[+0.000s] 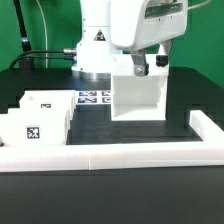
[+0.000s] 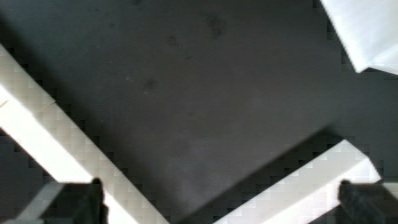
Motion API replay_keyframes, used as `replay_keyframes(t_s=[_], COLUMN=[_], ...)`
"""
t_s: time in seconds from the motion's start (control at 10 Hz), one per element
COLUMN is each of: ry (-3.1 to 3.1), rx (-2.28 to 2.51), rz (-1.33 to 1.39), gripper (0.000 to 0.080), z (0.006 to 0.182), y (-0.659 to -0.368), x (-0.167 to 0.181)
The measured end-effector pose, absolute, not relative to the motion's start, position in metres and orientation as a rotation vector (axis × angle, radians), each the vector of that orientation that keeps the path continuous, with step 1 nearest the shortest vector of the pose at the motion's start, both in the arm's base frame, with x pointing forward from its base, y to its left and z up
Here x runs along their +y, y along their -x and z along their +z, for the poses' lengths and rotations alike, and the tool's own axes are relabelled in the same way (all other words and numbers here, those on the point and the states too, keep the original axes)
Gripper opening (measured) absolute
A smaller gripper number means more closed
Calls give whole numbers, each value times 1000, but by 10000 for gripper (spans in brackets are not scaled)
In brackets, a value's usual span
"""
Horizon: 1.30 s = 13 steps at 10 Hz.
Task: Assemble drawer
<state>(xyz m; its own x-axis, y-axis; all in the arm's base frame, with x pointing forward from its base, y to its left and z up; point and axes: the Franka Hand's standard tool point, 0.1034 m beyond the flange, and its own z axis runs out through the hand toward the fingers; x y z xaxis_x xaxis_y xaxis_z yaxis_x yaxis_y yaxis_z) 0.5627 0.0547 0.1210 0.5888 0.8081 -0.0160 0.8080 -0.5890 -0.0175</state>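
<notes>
The drawer's large white cube-like housing [image 1: 138, 97] stands on the black table in the middle, its open side towards the front. Two small white tagged trays [image 1: 45, 112] [image 1: 28, 132] sit at the exterior view's left. My gripper [image 1: 148, 68] hangs in front of the housing. In the wrist view my gripper [image 2: 217, 192] is open and empty. Its dark fingers [image 2: 71, 205] stand wide apart. Two white edges [image 2: 63, 125] [image 2: 294, 175] run in a V between them over the dark table. I cannot tell whether the fingers touch the housing.
The marker board [image 1: 95, 98] lies behind the trays, next to the housing. The long low white L-shaped border wall [image 1: 110, 157] runs along the front and up the exterior view's right [image 1: 206, 125]. The arm's base [image 1: 95, 45] stands at the back.
</notes>
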Motion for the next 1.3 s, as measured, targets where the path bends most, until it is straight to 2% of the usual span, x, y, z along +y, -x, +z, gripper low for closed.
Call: replay_keyframes(t_s=[0.4,0.6,0.8,1.3], ry=[2833,2946,3007,3008], rx=[-1345,-1116,-949,-943], rz=[11,-14,20,25], gripper=[650,650,650,650], z=[122,128,132,132], y=[-559,-520,-498,-497], x=[56,61,75,76])
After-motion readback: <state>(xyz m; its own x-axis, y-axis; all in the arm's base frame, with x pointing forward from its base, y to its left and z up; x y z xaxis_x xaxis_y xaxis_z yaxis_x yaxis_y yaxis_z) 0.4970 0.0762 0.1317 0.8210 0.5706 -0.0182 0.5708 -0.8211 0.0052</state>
